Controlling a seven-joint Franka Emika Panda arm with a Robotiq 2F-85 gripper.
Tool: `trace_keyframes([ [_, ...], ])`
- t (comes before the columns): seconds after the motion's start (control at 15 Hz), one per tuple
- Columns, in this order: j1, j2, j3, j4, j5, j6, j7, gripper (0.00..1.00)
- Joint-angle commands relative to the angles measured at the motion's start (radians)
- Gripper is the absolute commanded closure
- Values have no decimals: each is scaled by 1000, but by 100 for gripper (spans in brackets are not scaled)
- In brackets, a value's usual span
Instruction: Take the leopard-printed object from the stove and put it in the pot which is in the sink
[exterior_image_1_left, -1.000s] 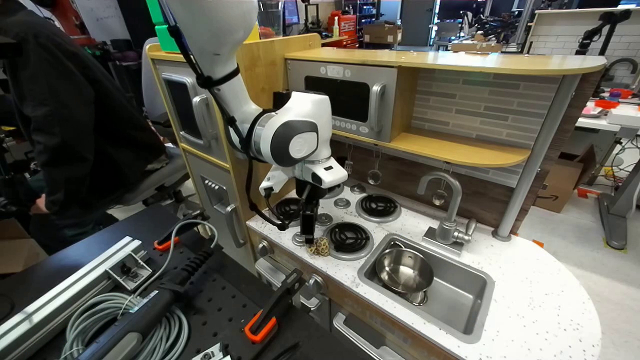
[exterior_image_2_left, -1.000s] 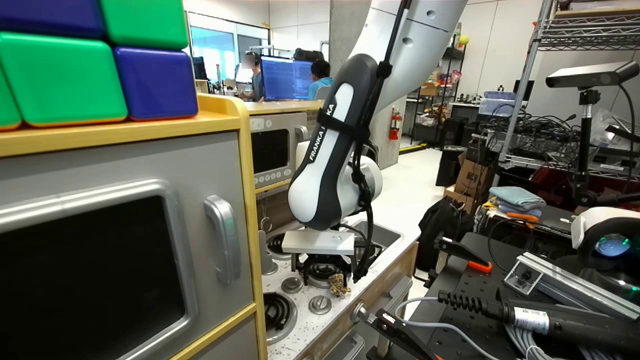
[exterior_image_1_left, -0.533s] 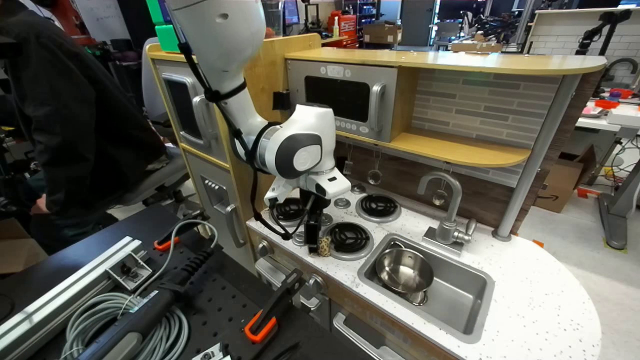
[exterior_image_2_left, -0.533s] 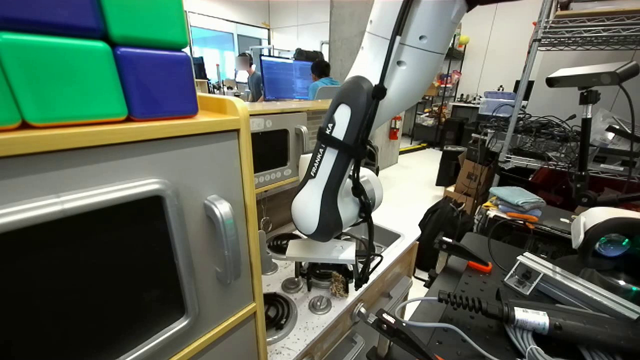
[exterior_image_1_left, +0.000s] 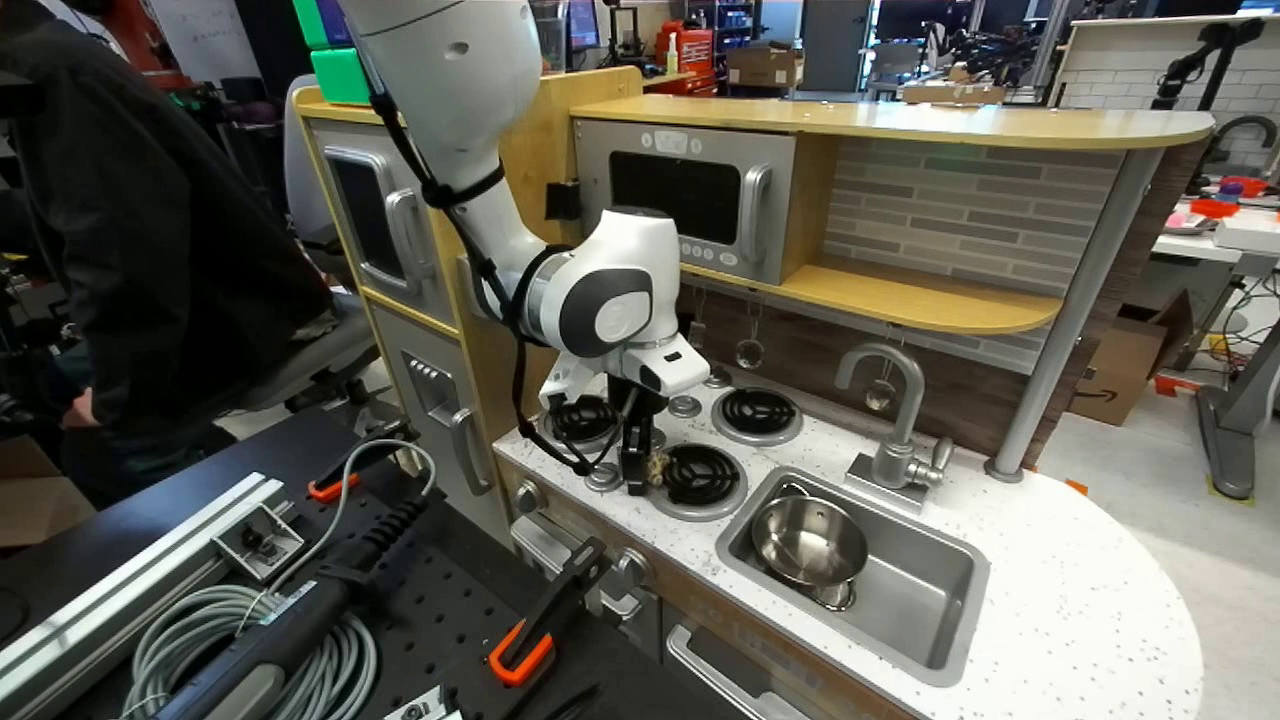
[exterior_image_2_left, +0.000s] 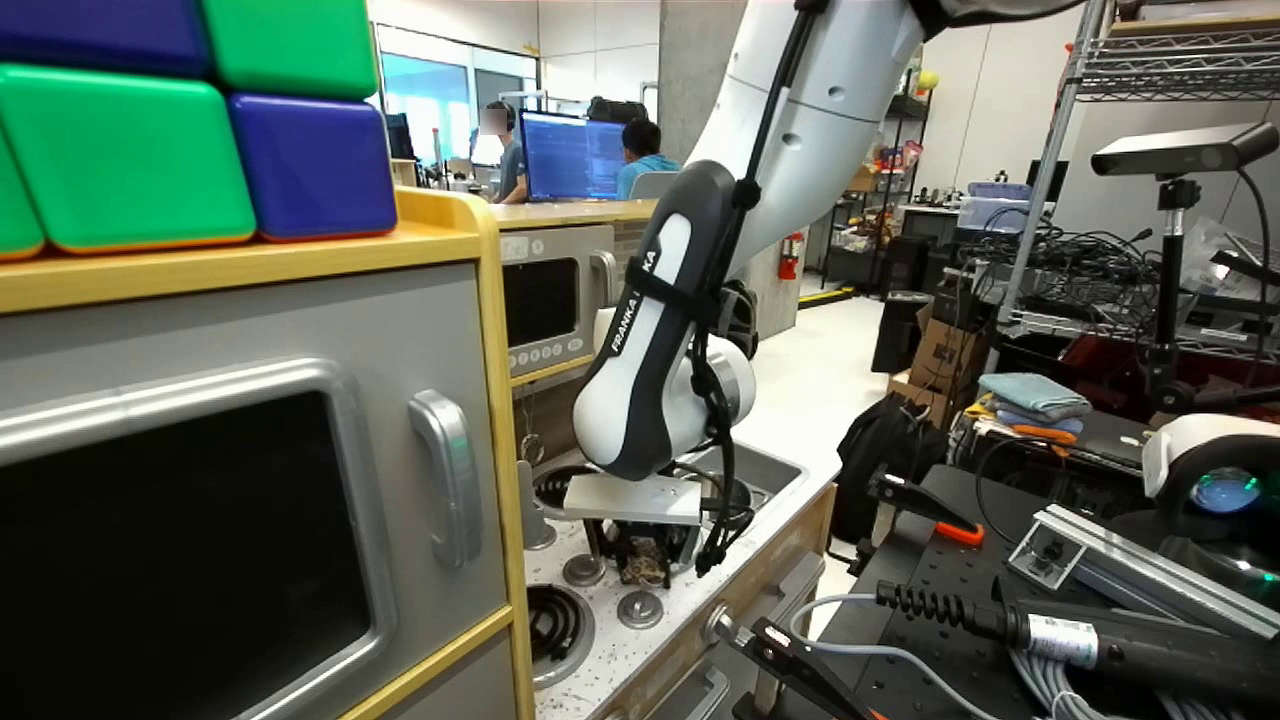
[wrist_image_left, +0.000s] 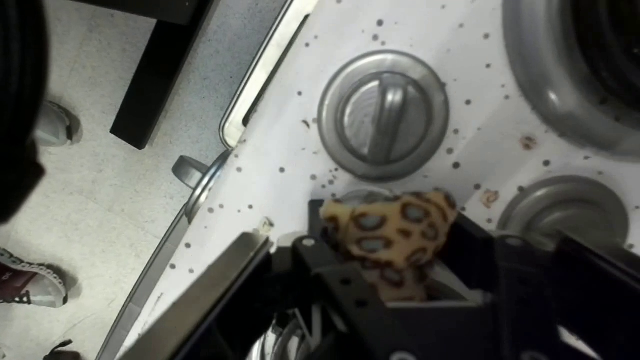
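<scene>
The leopard-printed object (wrist_image_left: 395, 230), tan with dark-ringed spots, sits between the fingers of my gripper (wrist_image_left: 388, 220) in the wrist view, with both fingers against its sides. My gripper is closing on it. In both exterior views the object (exterior_image_1_left: 657, 468) is partly covered by the fingers, close above the stove (exterior_image_1_left: 690, 430) beside the front burner. The silver pot (exterior_image_1_left: 795, 540) stands at the near left end of the grey sink (exterior_image_1_left: 920, 600) in an exterior view. Its inside looks empty.
A curved faucet (exterior_image_1_left: 905, 400) rises behind the sink. Above the stove juts a shelf with a grey microwave-like box (exterior_image_1_left: 690, 190). Stove knobs (wrist_image_left: 384, 115) stick up near the gripper. A tall cabinet (exterior_image_2_left: 250, 480) flanks the stove. A black table with clamps (exterior_image_1_left: 525, 650) lies in front.
The jaws are coming together from wide open onto the leopard-printed object. In an exterior view gripper and object have shifted slightly right, and the object sits higher than half a second ago.
</scene>
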Motion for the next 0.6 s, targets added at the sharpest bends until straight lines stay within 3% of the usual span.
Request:
trace_keyframes([
  [0.0, -63, -120, 28, -57, 54, -40, -64, 76],
  [0.2, -106, -171, 2, -42, 92, -96, -38, 98],
  [0.53, -188, -83, -68, 118, 123, -207, 56, 96],
])
